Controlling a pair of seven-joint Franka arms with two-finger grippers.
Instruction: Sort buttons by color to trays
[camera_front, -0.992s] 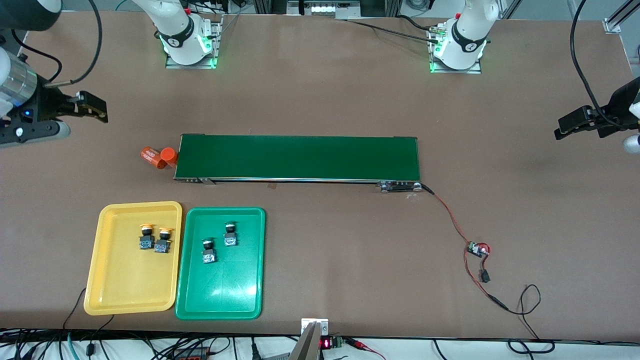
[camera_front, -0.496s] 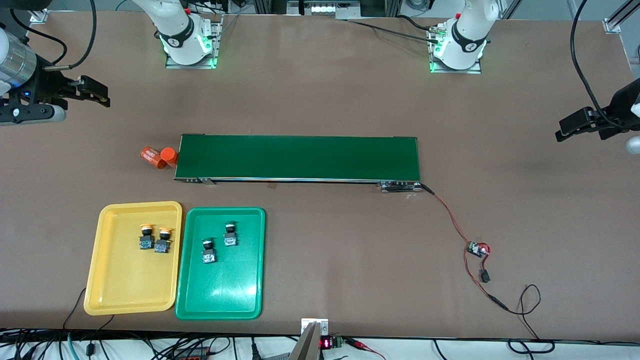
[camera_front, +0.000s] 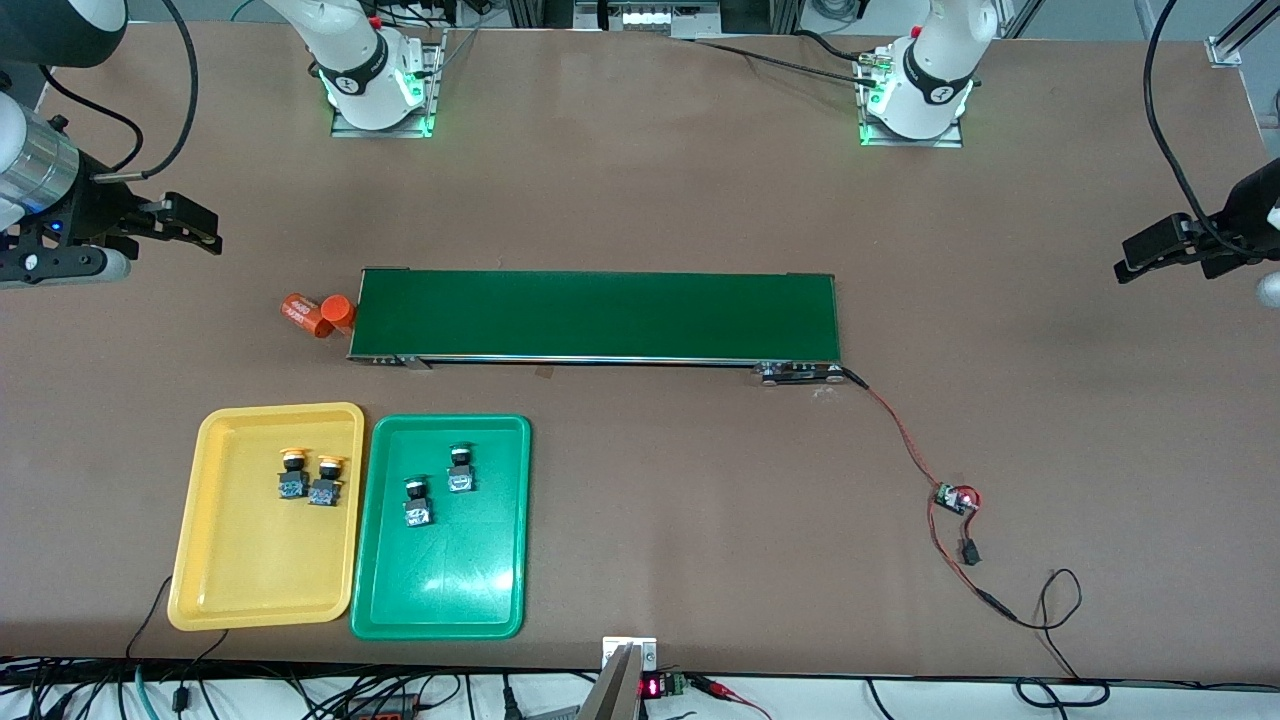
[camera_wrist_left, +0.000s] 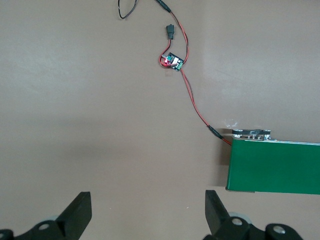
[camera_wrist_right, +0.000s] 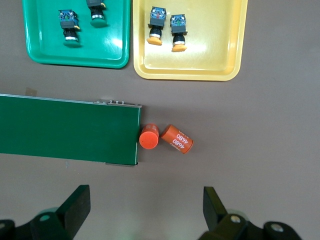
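Observation:
Two yellow-orange buttons (camera_front: 292, 473) (camera_front: 327, 480) lie side by side in the yellow tray (camera_front: 250, 570). Two green buttons (camera_front: 417, 502) (camera_front: 460, 469) lie in the green tray (camera_front: 440, 585) beside it. The right wrist view shows the yellow-capped pair (camera_wrist_right: 156, 25) (camera_wrist_right: 178, 31) and the green-capped pair (camera_wrist_right: 68, 27) (camera_wrist_right: 96, 11) in the same trays. My right gripper (camera_front: 190, 225) (camera_wrist_right: 146, 195) hangs open and empty over bare table at the right arm's end. My left gripper (camera_front: 1150, 250) (camera_wrist_left: 148, 197) hangs open and empty over bare table at the left arm's end.
A long dark-green conveyor belt (camera_front: 595, 315) crosses the middle of the table. Two orange lettered cylinders (camera_front: 300, 312) (camera_front: 338, 312) lie at its end toward the right arm. A red-black cable with a small circuit board (camera_front: 955, 498) runs from its other end.
The right gripper drifted toward the robots' bases and came back, ending close to where it was. The left gripper shifted only slightly. Buttons and trays have not moved.

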